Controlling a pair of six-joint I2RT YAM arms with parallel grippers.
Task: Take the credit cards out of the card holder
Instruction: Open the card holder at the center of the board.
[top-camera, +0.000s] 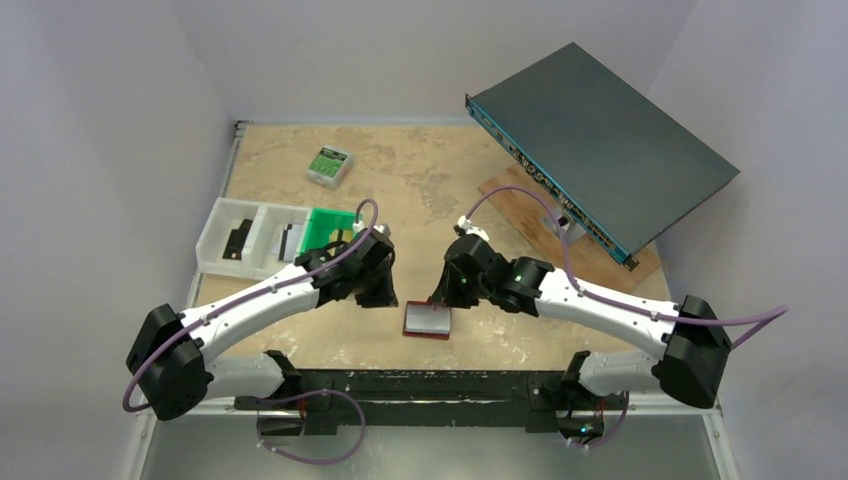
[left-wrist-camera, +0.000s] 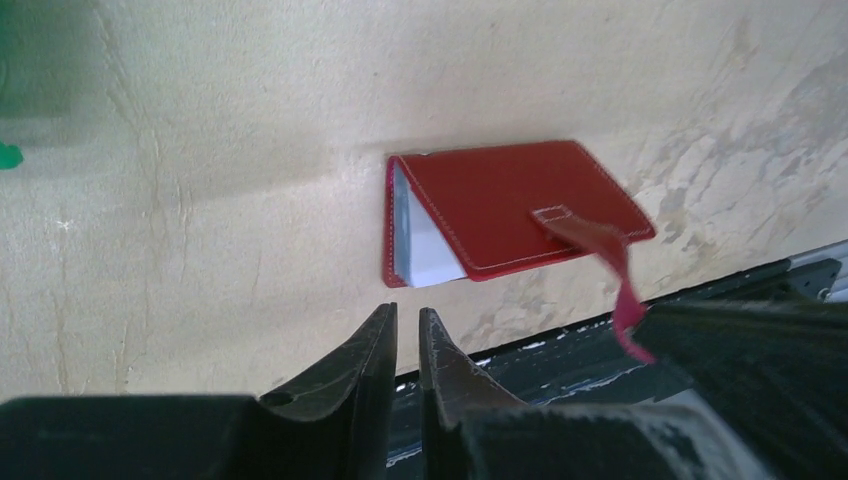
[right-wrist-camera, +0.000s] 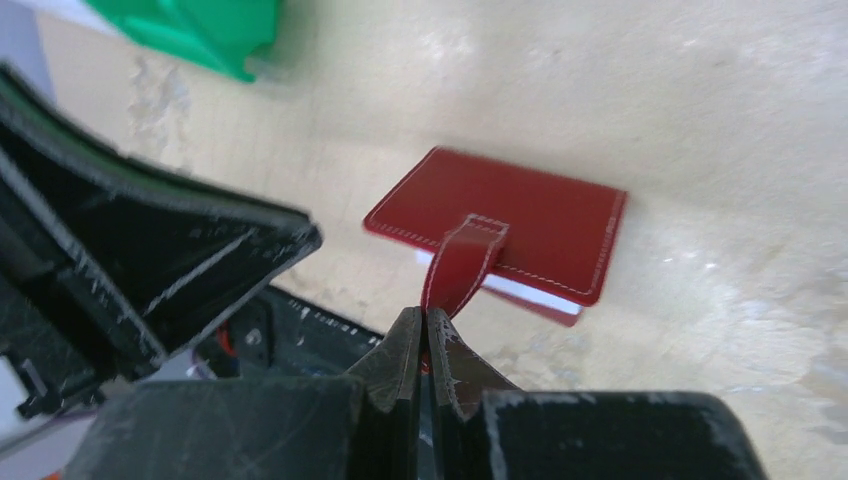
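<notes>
No print can be read anywhere. The label on the small green-and-white box (top-camera: 329, 165) at the far side of the table (top-camera: 420, 170) is too small to read. The dark flat unit (top-camera: 610, 130) propped on a wooden board (top-camera: 515, 200) shows only a row of ports along its front edge.

The card holder (top-camera: 427, 322) lies in the middle of the table near its front edge, just beyond the black base rail (top-camera: 420, 385) and between the two wrists. The right jaws are clamped together on the end of its tab (right-wrist-camera: 462, 262), which runs up from the red cover toward the near edge. The cover stands lifted a little along one side.

Under the cover a pale inner layer (left-wrist-camera: 425, 245) shows, possibly a card or only pocket lining; the credit cards themselves cannot be made out. The left jaws hang just short of the holder's open side, a narrow slit apart and gripping nothing.

From above, both wrists hide their jaws, and in the right wrist view the holder is slightly blurred.

A green bin (top-camera: 328, 222) and a clear divided tray (top-camera: 235, 240) stand at the left, behind the left arm (top-camera: 270, 295) and well apart from the holder. Bare tan surface runs from the holder back to the box.
</notes>
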